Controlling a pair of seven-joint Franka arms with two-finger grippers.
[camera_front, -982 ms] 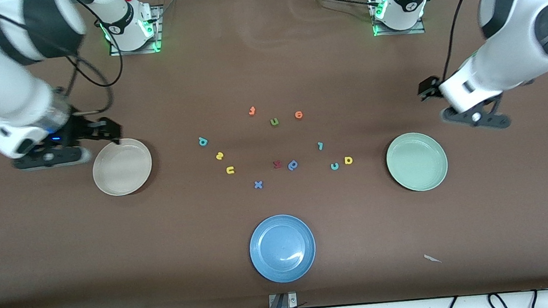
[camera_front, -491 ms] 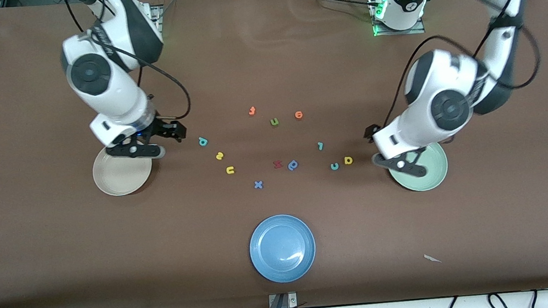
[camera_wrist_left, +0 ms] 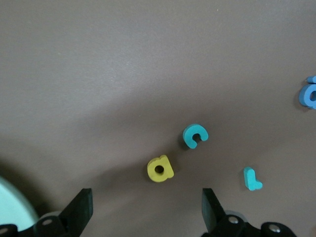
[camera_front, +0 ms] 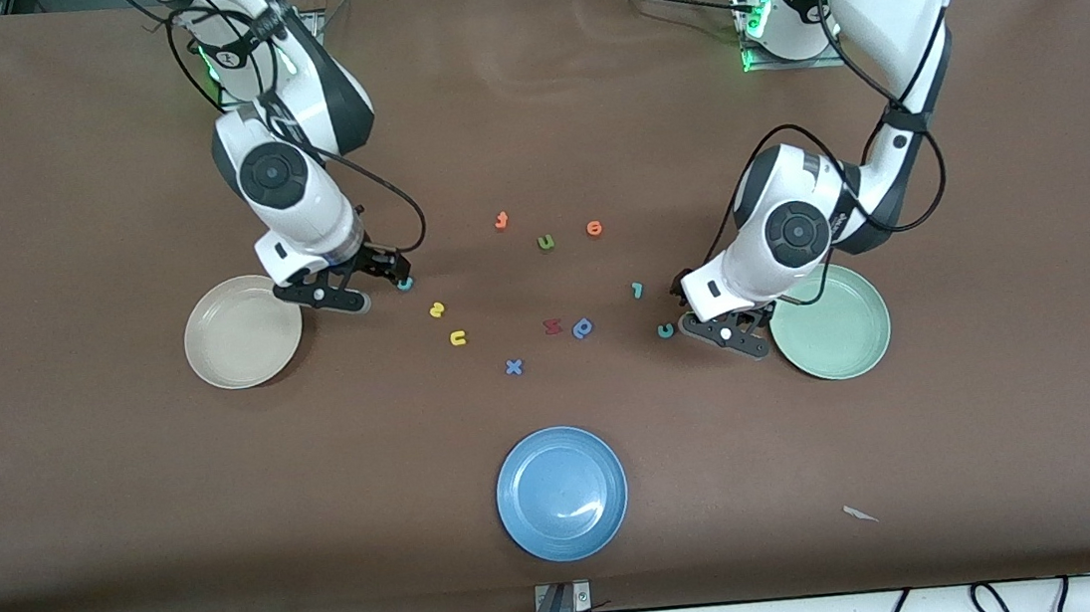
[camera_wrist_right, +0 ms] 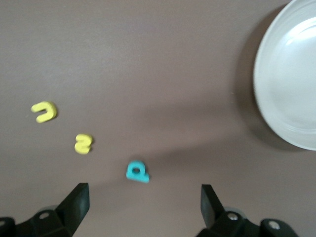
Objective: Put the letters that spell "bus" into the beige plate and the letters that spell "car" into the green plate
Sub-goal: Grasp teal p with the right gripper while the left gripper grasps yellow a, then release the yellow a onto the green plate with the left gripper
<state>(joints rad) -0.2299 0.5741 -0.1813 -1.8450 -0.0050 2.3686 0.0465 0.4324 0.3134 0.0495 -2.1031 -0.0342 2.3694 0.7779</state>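
The right gripper (camera_front: 392, 273) hangs with jaws spread wide over the teal "b" (camera_wrist_right: 138, 172), beside the beige plate (camera_front: 243, 332), which is empty; the yellow "s" (camera_front: 437, 308) and yellow "u" (camera_front: 457, 337) lie on the brown table (camera_front: 525, 98) near it, nearer the front camera; the left gripper (camera_front: 690, 307) hangs with jaws spread over the yellow "a" (camera_wrist_left: 160, 169), holding nothing; the teal "c" (camera_wrist_left: 195, 135) lies just beside the "a" and the teal "r" (camera_wrist_left: 252, 178) near them; the green plate (camera_front: 843, 332) is close by, empty.
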